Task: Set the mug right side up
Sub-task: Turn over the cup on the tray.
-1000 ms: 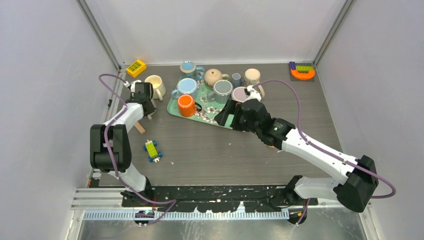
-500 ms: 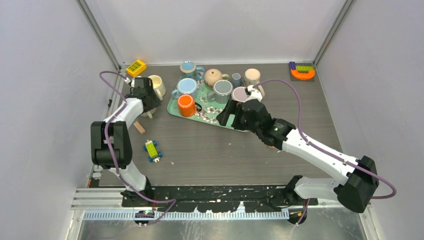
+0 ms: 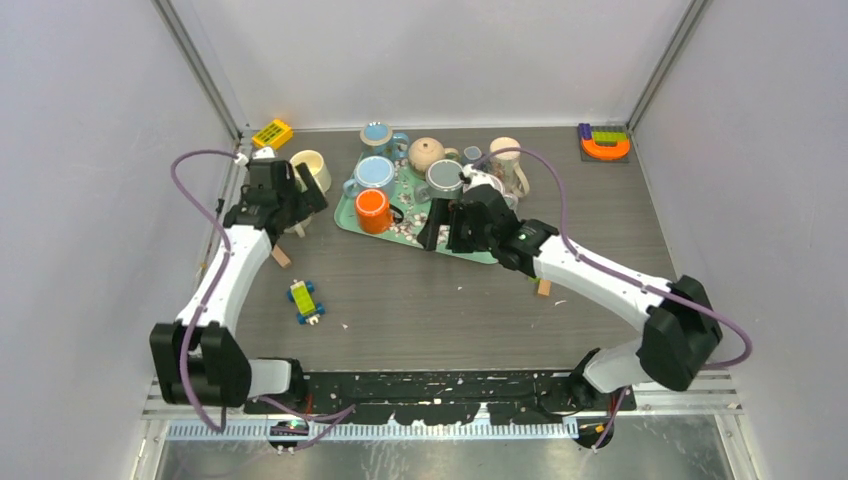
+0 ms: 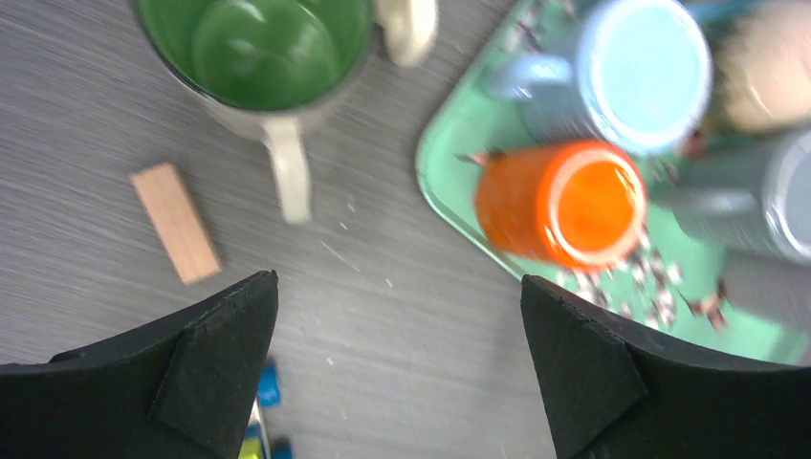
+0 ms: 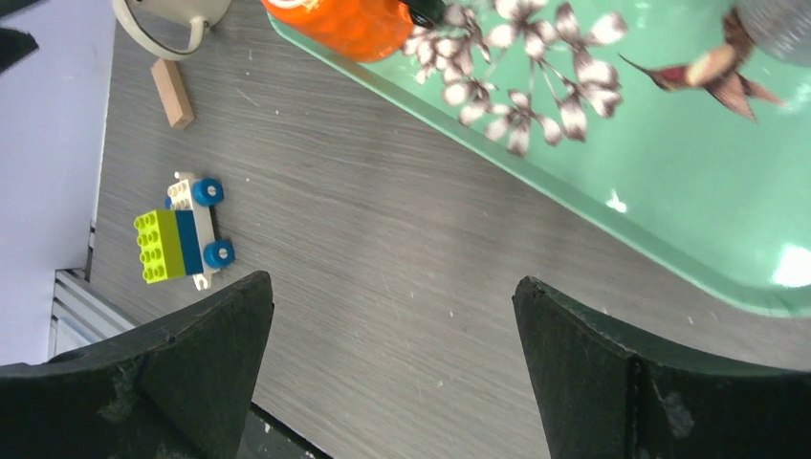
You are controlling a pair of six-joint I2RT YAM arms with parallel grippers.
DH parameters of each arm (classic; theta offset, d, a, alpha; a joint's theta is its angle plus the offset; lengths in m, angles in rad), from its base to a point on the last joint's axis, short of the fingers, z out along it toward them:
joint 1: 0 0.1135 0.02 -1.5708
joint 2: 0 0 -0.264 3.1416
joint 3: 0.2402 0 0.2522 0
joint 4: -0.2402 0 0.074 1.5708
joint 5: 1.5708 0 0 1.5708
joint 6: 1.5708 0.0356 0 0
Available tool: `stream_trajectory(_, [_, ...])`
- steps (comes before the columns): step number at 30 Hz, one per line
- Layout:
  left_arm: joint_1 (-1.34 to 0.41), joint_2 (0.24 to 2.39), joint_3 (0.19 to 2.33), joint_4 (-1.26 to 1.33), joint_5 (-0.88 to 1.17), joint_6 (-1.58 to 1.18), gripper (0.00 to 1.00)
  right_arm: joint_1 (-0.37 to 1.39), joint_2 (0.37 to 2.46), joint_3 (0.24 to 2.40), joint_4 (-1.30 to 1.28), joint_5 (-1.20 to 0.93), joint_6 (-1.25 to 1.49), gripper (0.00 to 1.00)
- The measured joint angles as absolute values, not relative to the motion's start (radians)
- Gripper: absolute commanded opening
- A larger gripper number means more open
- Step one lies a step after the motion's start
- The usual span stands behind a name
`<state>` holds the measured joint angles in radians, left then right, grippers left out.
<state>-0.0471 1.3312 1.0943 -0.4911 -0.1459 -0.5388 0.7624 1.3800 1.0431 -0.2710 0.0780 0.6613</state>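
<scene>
Mug (image 4: 253, 48) sitting upright just beside the left edge of the tray (image 4: 442, 182), left gripper (image 4: 397, 316) hovering over open table (image 4: 383, 249) near it, jaws wide and holding nothing, right gripper (image 5: 392, 316) hanging spread and empty over the tray's near edge, wooden block (image 4: 175, 222) lying by the mug's handle.
</scene>
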Motion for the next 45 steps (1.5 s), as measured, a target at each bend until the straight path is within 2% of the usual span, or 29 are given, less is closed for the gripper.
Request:
stream_trajectory(7, [-0.159, 1.1, 0.968, -0.561, -0.028, -0.543, 1.0, 0.754, 1.624, 1.25, -0.242, -0.012, 0.551, 1.0])
stream_trajectory(17, [-0.171, 0.812, 0.823, -0.67, 0.132, -0.561, 1.0, 0.752, 1.985, 1.579, -0.251, -0.086, 0.335, 1.0])
stream_trajectory(24, [-0.171, 0.763, 0.799, -0.727, 0.188, -0.565, 1.0, 0.746, 2.129, 1.711, -0.3, -0.117, 0.184, 1.0])
stream_trajectory(31, [-0.171, 0.762, 0.799, -0.736, 0.216, -0.561, 1.0, 0.731, 2.164, 1.754, -0.318, -0.12, 0.081, 1.0])
stream_trajectory(45, [-0.171, 0.762, 0.787, -0.739, 0.228, -0.556, 1.0, 0.709, 2.292, 1.861, -0.262, -0.268, 0.083, 0.98])
